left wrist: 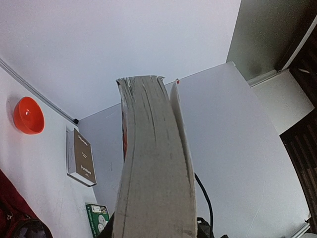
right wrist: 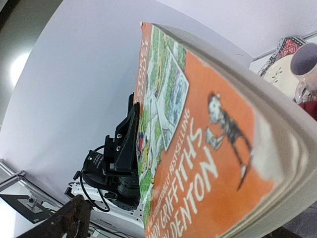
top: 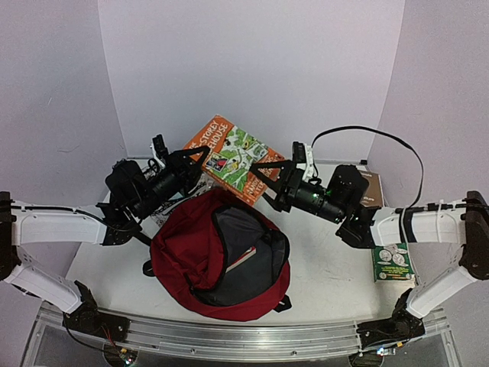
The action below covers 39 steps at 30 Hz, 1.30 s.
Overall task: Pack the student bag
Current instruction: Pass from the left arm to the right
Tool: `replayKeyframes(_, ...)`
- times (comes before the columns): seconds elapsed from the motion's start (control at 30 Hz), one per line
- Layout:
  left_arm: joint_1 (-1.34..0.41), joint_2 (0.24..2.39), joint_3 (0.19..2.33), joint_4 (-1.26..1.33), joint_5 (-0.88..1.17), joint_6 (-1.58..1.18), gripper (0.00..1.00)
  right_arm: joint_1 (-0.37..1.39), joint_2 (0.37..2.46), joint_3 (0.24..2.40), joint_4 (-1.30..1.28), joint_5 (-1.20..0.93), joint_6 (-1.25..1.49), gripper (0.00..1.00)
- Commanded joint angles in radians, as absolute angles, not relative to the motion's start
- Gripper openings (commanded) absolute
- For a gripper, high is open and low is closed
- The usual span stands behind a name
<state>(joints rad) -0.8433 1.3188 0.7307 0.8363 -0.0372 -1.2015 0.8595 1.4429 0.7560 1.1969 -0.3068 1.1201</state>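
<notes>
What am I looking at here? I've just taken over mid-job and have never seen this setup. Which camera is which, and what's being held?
These are two robot arms bolted at the near edge of the table, each ending in a two-finger gripper. The wide picture comes from a fixed camera above and behind them. The other two come from cameras on the wrists, looking along the fingers. The left gripper is clamped on an orange paperback book, raised near the open dark red backpack. Its wrist camera shows the page edges. The right gripper has its jaws wide at the book's other edge. A brown book and a green pack lie on the right.
</notes>
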Motion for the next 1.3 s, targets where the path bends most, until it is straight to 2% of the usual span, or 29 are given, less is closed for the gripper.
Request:
replayKeyframes(0.0,-0.844,1.248,0.711,0.958,-0.003,-1.26,0.0,0.845,1.426,0.819,1.289,-0.285,1.077,0.88)
replayKeyframes(0.33,-0.844,1.216,0.659,0.962,0.048,-1.315,0.0,0.812,1.427,0.838,1.291,-0.288,1.062,0.69)
replayKeyframes(0.7,-0.844,1.215,0.641,0.966,0.046,-1.314,0.0,0.812,1.472,0.856,1.327,-0.345,1.085,0.3)
replayKeyframes(0.8,-0.844,1.221,0.636,0.965,0.049,-1.306,0.02,0.811,1.466,0.841,1.337,-0.342,1.09,0.12)
replayKeyframes(0.9,-0.844,1.217,0.614,0.964,0.039,-1.257,0.11,0.807,1.449,0.828,1.339,-0.338,1.086,0.0)
replayKeyframes(1.07,-0.843,1.212,0.552,0.958,0.025,-1.151,0.37,0.792,1.416,0.798,1.339,-0.331,1.084,0.0)
replayKeyframes(1.27,-0.843,1.219,0.523,0.854,0.079,-1.013,0.6,0.764,1.364,0.721,1.339,-0.307,1.097,0.0)
